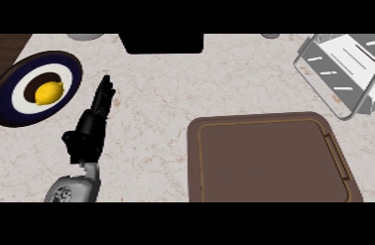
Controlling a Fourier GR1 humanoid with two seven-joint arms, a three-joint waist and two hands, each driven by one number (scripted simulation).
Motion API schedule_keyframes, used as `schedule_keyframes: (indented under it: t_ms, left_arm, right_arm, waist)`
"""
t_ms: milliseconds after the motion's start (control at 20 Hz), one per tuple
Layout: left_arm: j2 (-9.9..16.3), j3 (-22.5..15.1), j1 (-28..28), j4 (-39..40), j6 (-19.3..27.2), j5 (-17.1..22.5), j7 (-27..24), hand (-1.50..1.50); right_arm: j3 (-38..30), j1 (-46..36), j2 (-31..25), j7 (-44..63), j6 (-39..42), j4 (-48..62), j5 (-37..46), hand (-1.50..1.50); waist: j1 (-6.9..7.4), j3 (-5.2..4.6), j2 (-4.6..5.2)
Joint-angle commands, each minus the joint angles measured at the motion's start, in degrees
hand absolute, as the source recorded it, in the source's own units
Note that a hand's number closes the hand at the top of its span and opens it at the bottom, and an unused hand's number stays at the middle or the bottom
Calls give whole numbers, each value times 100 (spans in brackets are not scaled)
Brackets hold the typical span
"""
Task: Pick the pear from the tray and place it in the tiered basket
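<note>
The brown tray point(271, 162) lies at the lower right of the counter and nothing shows on it. No pear is visible anywhere. At the upper right stands the wire tiered basket point(341, 73); I see no fruit inside it. My left hand point(88, 132) is at the left, open, its straight fingers point(104, 97) pointing up the view. It holds nothing and sits just right of a plate. The right hand does not show.
A dark blue and white plate point(22, 88) at the far left carries a yellow, lemon-like fruit point(49, 93). A black block point(161, 43) sits at the top centre, with a grey item point(86, 36) beside it at the top edge.
</note>
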Motion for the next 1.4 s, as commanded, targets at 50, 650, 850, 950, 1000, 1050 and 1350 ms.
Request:
schedule_keyframes:
  t_ms: [50,650,850,950,1000,1050,1350]
  left_arm:
    - [207,215,-67,-104,-262,243,133,0]
    - [-107,-179,-104,-62,-27,-144,35,0]
    - [-81,98,-296,708,-128,51,-548,0]
    - [-200,-325,131,-228,57,-209,6,0]
    - [-3,-47,-60,-48,-53,-121,-37,0]
    - [-106,-53,-87,369,-42,-104,-274,0]
    - [-2,80,-278,157,-131,-7,84,0]
  right_arm:
    - [-875,-474,-497,42,919,181,-678,150]
    - [-612,-2514,-507,1307,1913,1390,-1864,150]
    - [-137,-3090,-548,850,1485,2267,-1367,150]
    - [157,-3367,-243,1168,1187,2251,-1135,150]
    - [290,-3171,-144,830,761,2360,-740,150]
    - [287,-3288,-280,831,910,2498,-717,150]
    - [789,-4112,-147,109,190,3903,61,150]
  waist:
    - [85,2,17]
    - [237,0,48]
    - [249,1,72]
    - [288,4,49]
    - [261,6,57]
    - [208,4,54]
    - [254,6,66]
